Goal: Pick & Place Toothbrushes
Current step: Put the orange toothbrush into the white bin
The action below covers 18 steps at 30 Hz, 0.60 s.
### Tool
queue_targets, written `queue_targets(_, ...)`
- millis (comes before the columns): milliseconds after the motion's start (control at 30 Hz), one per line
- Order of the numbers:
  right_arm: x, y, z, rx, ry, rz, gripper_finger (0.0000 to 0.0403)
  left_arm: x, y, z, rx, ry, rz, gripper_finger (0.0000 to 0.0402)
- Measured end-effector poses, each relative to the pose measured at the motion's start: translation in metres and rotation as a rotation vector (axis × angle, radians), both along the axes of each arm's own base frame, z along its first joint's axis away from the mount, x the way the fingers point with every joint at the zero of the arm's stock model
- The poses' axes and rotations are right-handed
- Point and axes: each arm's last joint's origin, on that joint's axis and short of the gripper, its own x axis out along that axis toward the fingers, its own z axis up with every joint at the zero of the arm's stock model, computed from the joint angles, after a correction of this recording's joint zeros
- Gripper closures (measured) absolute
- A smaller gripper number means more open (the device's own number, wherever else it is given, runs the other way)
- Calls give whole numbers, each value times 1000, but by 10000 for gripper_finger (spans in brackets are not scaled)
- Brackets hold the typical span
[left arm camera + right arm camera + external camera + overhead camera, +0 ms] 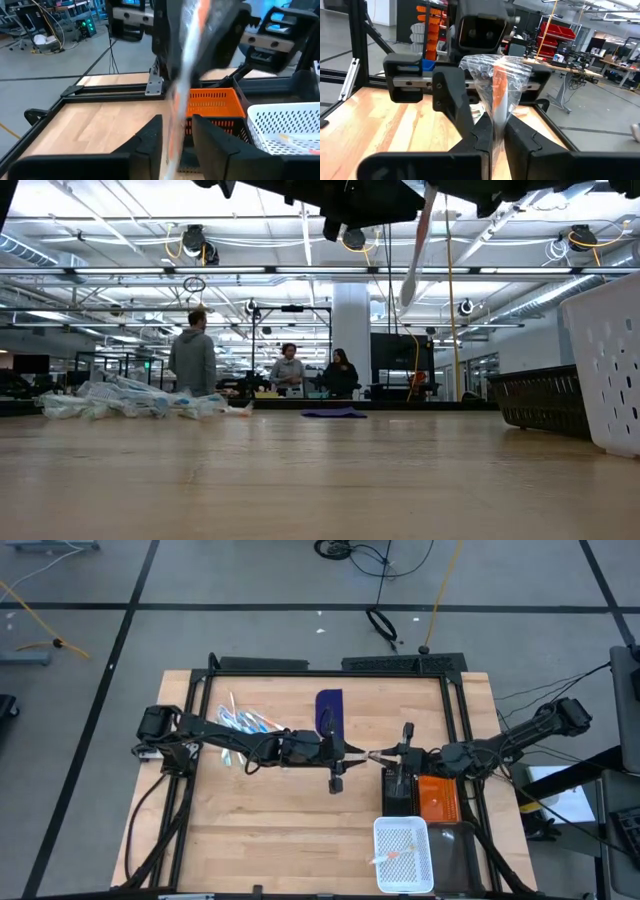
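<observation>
While the right pincer [377, 755] clamps the wrapped toothbrush [496, 95] mid-table, the left pincer [352, 751] stands parted.

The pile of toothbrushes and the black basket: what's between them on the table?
In the low view, only a flat dark blue rectangle lies between pile and black basket.

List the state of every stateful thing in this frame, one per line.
Left claw: open, wrapped toothbrush between its fingers.
Right claw: shut on the wrapped toothbrush, held above the table.
Toothbrush pile: lying on the table.
White basket: holds one toothbrush.
Orange basket: contents unclear.
Black basket: contents unclear.
</observation>
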Motion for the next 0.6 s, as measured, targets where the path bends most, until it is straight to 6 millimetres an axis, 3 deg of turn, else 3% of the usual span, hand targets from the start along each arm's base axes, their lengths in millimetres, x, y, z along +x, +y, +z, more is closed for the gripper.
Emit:
queue_targets(200,-18,6,5,13,24,29,386,-10,1,5,-3,76,26,252)
queue_targets(367,-34,15,5,55,59,109,386,-16,5,6,17,124,113,246)
queue_targets(600,-52,42,4,151,103,409,386,-17,6,4,22,148,127,245)
